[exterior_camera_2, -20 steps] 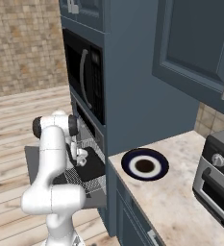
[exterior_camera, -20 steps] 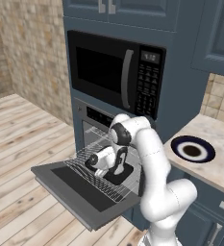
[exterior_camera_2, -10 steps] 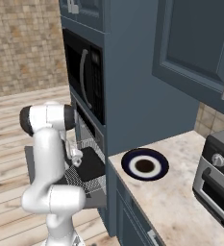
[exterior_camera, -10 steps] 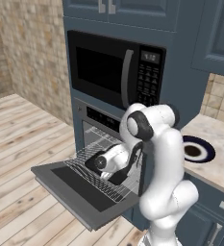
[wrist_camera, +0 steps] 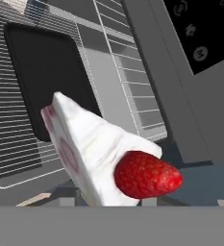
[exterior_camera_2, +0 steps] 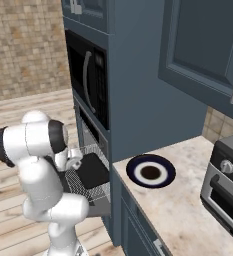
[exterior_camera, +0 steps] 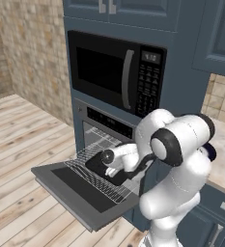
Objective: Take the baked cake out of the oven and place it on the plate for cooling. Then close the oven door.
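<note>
My hand: clamped on the cake [wrist_camera: 96, 153]; in the hand view the slice sits right at my fingertips, lifted clear of the rack below
Cake: a white wedge with pink side layers and a red strawberry on its near end, tilted, above the rack and the black tray [wrist_camera: 46, 77]
My gripper [exterior_camera: 115, 170]: low in front of the open oven [exterior_camera: 106, 137], over the pulled-out rack [exterior_camera: 97, 176]; fingertips hidden behind my wrist in the base views
Tray: flat, black, lying on the wire rack, bare
Oven door [exterior_camera: 80, 195]: dropped flat open, dark window facing up
Plate [exterior_camera_2: 150, 171]: on the marble counter [exterior_camera_2: 188, 210] right of the oven, dark centre bare, well apart from my hand
Microwave [exterior_camera: 116, 75]: above the oven, door closed
</note>
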